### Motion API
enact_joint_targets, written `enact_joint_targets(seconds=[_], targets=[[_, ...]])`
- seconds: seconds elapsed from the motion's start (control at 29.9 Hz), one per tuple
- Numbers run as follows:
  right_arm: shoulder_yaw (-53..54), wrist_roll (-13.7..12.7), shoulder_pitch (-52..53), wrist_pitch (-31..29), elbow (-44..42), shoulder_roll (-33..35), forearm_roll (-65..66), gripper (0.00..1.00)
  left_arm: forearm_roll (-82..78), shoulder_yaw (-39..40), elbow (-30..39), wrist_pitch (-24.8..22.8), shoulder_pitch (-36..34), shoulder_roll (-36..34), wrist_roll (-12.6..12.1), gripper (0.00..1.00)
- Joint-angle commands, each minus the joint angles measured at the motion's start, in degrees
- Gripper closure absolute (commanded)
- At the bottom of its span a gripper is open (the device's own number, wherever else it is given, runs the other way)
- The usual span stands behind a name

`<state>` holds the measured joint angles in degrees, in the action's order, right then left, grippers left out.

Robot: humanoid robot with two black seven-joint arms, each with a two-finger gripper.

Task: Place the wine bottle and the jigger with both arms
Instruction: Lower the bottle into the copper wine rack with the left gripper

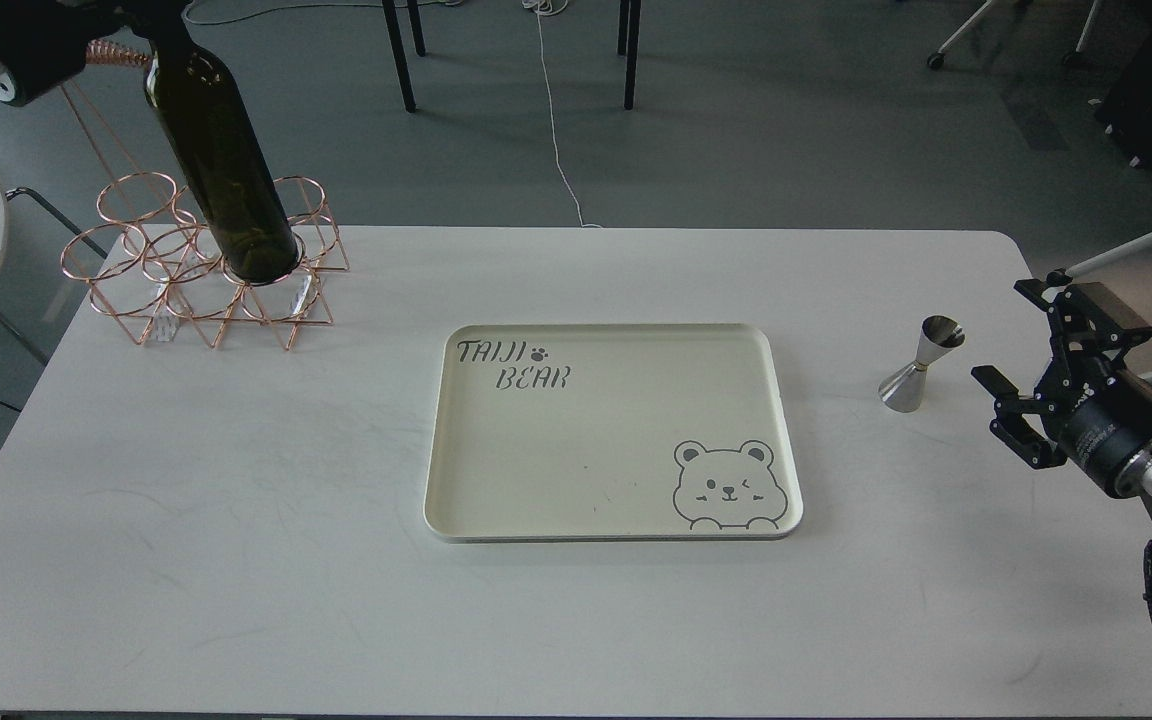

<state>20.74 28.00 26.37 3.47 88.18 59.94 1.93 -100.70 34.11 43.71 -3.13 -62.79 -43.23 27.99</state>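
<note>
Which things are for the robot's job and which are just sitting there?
For the job:
wine bottle, held up over the rack
jigger, standing on the table
right gripper, open beside the jigger
left gripper, up at the bottle's neck, mostly out of view
copper wire rack, under the bottle

Just there:
cream bear tray
white table

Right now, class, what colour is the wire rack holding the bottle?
Shiny copper, or rose gold: the wire rack shows best in the head view.

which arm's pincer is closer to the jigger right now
Right. The right pincer is open just to the right of the jigger, not touching it. The left arm is at the far top-left by the wine bottle; its pincer is not clearly visible.
</note>
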Motion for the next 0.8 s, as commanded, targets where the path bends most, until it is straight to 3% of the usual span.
enact_joint_targets(seconds=[0.0,0.37,0.77], targets=[[-0.1,0.0,0.0,0.0,0.1,0.0,0.0,0.02,0.0,0.0,-0.6,0.4,0.2,0.8,0.0,0.97],[-0.2,0.0,-0.3,0.0,0.1,0.0,0.0,0.02,4.2,-5.6,-0.9,3.7,0.6,0.9,0.0,0.96],[-0.3,0.0,-0.6,0.0,0.1,0.0,0.0,0.02,6.6,-5.7,-0.9,4.3,5.0,2.1,0.0,0.92]])
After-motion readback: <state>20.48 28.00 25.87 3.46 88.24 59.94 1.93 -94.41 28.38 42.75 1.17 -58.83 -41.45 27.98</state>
